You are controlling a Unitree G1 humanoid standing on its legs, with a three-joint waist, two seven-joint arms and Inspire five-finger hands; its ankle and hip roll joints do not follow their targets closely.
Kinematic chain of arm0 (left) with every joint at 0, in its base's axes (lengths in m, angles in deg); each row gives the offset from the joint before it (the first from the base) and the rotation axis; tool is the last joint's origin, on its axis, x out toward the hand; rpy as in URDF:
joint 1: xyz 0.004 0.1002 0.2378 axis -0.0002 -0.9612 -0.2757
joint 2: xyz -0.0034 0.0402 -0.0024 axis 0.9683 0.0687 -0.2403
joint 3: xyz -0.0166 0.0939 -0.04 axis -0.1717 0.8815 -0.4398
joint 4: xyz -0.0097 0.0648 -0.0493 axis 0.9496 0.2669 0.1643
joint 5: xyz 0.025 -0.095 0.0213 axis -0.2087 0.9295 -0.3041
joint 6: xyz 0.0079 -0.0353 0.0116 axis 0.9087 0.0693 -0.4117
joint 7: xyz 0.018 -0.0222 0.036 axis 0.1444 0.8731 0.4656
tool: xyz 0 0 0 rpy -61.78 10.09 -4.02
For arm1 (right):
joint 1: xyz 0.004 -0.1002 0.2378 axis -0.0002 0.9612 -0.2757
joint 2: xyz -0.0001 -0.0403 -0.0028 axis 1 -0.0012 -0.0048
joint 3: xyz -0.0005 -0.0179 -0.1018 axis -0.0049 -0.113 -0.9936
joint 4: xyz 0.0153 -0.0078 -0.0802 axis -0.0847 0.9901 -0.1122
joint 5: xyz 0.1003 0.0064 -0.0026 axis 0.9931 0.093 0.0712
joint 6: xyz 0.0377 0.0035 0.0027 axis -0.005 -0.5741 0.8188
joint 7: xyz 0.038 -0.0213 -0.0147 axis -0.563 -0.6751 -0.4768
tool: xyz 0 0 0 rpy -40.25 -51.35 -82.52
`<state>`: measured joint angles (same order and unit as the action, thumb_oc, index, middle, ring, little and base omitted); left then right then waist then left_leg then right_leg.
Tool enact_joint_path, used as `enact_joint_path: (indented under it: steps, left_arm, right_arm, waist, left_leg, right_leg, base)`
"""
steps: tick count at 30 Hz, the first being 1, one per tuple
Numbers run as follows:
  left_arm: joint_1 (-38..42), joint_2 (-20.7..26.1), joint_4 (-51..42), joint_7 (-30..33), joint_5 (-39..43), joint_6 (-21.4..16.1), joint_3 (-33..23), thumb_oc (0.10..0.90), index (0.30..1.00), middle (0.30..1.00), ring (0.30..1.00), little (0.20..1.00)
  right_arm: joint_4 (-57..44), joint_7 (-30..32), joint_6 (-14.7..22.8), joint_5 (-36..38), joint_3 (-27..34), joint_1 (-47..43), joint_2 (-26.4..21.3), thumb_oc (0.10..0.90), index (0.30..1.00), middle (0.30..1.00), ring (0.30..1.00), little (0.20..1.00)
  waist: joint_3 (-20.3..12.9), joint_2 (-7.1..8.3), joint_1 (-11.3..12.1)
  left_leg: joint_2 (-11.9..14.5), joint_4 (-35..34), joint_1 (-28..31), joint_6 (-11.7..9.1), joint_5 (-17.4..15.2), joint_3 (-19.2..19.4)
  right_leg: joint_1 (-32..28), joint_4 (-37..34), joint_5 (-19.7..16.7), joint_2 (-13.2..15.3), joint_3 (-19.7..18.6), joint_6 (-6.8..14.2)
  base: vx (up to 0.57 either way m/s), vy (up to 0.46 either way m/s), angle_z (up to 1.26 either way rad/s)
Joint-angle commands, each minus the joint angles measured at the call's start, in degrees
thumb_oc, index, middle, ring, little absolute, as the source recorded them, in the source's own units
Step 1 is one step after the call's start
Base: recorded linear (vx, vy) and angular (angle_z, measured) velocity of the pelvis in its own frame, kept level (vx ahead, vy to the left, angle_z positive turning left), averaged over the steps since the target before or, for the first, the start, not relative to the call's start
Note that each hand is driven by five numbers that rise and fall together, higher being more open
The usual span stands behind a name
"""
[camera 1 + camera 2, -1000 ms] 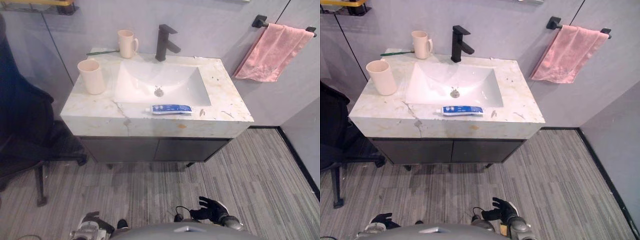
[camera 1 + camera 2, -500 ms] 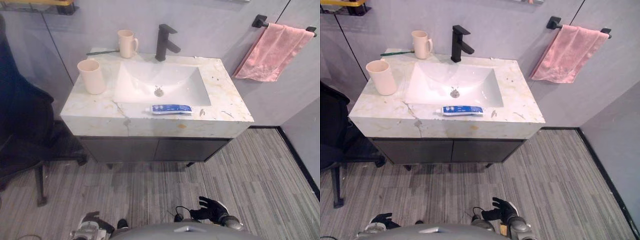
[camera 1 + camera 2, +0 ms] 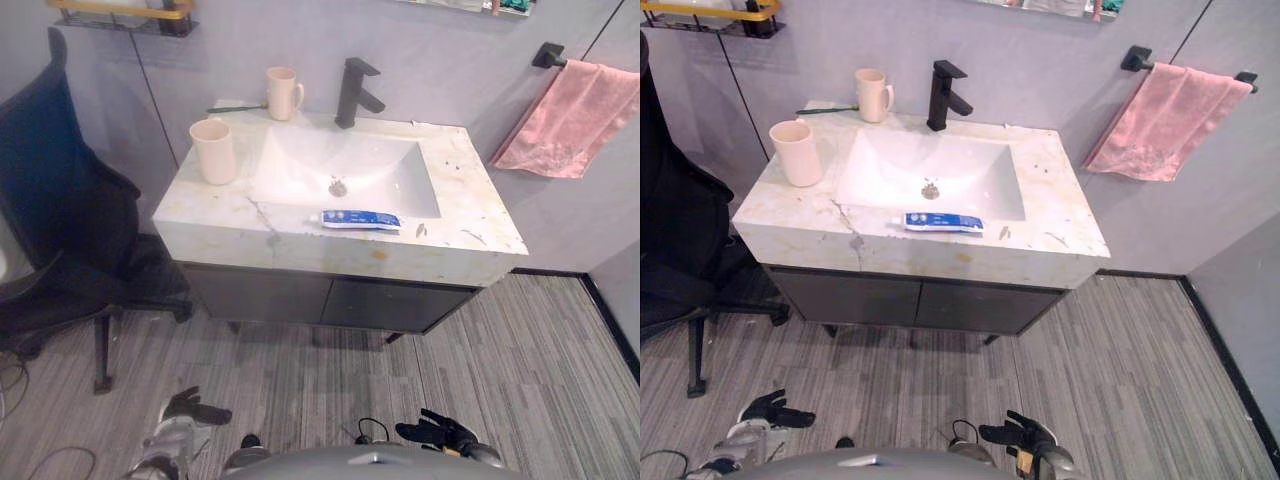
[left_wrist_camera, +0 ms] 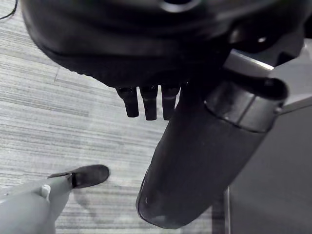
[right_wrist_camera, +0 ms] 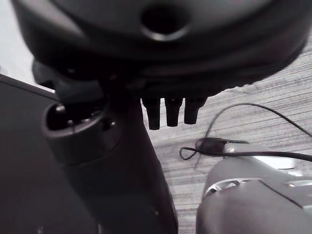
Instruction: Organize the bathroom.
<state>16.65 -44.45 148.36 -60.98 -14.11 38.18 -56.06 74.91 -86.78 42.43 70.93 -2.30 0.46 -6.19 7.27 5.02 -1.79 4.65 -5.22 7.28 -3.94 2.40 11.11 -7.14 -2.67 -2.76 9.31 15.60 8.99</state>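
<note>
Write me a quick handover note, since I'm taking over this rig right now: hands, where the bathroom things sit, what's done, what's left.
Left hand and right hand hang low over the floor, short of the vanity, fingers relaxed, both empty.
Toothpaste tube lies flat on the counter's front edge, by the basin.
Handleless cup stands at the counter's left; mug stands at the back, left of the faucet, with the toothbrush lying beside it.
Pink towel hangs on its bar.
Done: nothing visibly tidied.
Left: probably toothbrush and toothpaste into a cup.

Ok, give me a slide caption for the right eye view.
Both hands low and open before a marble vanity with two cups and toothpaste.
</note>
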Motion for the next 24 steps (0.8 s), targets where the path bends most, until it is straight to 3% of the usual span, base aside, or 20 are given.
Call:
enact_joint_path:
  steps: [1,4,5,8,14,15,18,22,24]
  left_arm:
    - [3.8,-1.2,1.6,5.3,1.5,-6.1,-1.2,0.800,0.900,0.900,0.900,0.900]
    - [3.3,-1.7,0.0,9.7,2.2,-9.7,-2.6,0.800,0.900,0.900,0.900,0.900]
    - [3.2,-1.7,-2.4,15.1,-0.3,-13.7,-3.5,0.800,0.900,0.900,0.900,0.900]
    - [3.5,-2.1,-10.8,29.9,-2.3,-18.3,-5.5,0.800,0.900,0.900,0.900,0.900]
    - [2.6,-1.7,-26.9,41.1,-9.5,-21.7,-5.9,0.800,0.900,0.900,0.900,0.900]
    - [2.5,-1.3,-30.7,42.8,-11.8,-23.6,-5.6,0.800,0.900,0.900,0.900,0.900]
    - [2.2,2.3,-45.7,44.0,-18.6,-22.9,-4.9,0.800,0.900,0.900,0.900,0.900]
    - [3.7,7.1,-65.7,44.1,-24.7,-18.0,-4.6,0.800,0.900,0.900,0.900,0.900]
    - [4.5,7.8,-70.5,42.9,-26.4,-18.2,-4.6,0.800,0.900,0.900,0.900,0.900]
  right_arm:
    - [1.4,1.3,0.7,-0.6,1.4,-1.7,-3.2,0.800,0.900,0.900,0.900,0.900]
    - [2.1,1.6,-0.2,-2.3,1.1,-1.1,-2.9,0.800,0.900,0.900,0.900,0.900]
    - [2.6,2.1,-0.6,-2.9,0.9,-0.5,-2.8,0.800,0.900,0.900,0.900,0.900]
    - [3.1,2.4,-1.8,-3.0,0.4,0.0,-2.3,0.800,0.900,0.900,0.900,0.900]
    - [3.0,4.5,-3.1,-0.4,-0.6,0.1,-1.0,0.800,0.900,0.900,0.900,0.900]
    - [3.2,4.8,-3.2,0.4,-0.8,-0.1,-0.8,0.800,0.900,0.900,0.900,0.900]
    - [3.1,5.2,-3.0,1.3,-1.0,-0.1,-0.6,0.800,0.900,0.900,0.900,0.900]
    - [3.5,5.1,-2.2,1.9,-1.1,-0.5,-0.9,0.800,0.900,0.900,0.900,0.900]
    - [3.8,5.0,-2.0,2.0,-1.2,-0.8,-1.0,0.800,0.900,0.900,0.900,0.900]
  waist:
    - [-1.1,-3.31,1.4]
    - [-1.9,-3.13,1.9]
    - [-2.1,-3.02,2.2]
    - [-1.9,-2.95,3.3]
    - [-0.9,-2.52,5.8]
    - [-0.7,-2.42,6.2]
    - [-0.3,-2.47,6.8]
    - [-0.1,-2.77,7.3]
    - [0.0,-2.78,7.5]
  left_leg:
    - [-4.1,1.5,-1.4,2.4,-3.4,-3.6]
    - [-4.2,1.1,-1.4,2.1,-3.5,-3.7]
    - [-4.2,0.9,-1.4,1.9,-3.4,-3.9]
    - [-4.2,0.6,-1.7,1.4,-3.2,-4.8]
    - [-4.3,0.9,-2.4,1.1,-3.2,-6.6]
    - [-4.3,0.9,-2.4,1.0,-3.3,-6.9]
    - [-4.3,0.8,-2.3,0.8,-3.3,-7.4]
    - [-4.0,0.7,-2.6,0.5,-3.3,-7.8]
    - [-4.0,0.7,-2.6,0.4,-3.4,-7.9]
  right_leg:
    - [2.8,2.5,2.5,-3.6,1.0,0.3]
    - [1.7,1.4,2.8,-3.9,1.5,-0.1]
    - [1.2,0.8,2.8,-4.0,1.8,-0.2]
    - [0.6,0.1,3.0,-4.1,2.6,-0.5]
    - [0.4,0.3,3.4,-3.9,4.0,-0.9]
    - [0.2,0.1,3.4,-3.9,4.2,-1.0]
    - [-0.1,-0.2,3.4,-4.1,4.4,-1.2]
    - [-0.2,-0.4,3.6,-4.3,4.7,-1.3]
    - [-0.3,-0.4,3.7,-4.3,4.9,-1.3]
  base:
    - [0.02,-0.022,0.09]
    - [0.01,-0.014,0.09]
    - [0.00,-0.016,0.06]
    - [-0.03,-0.020,0.10]
    - [-0.04,-0.053,0.16]
    - [-0.03,-0.049,0.22]
    - [-0.03,-0.036,0.19]
    - [-0.03,-0.032,0.17]
    - [-0.01,-0.039,0.07]
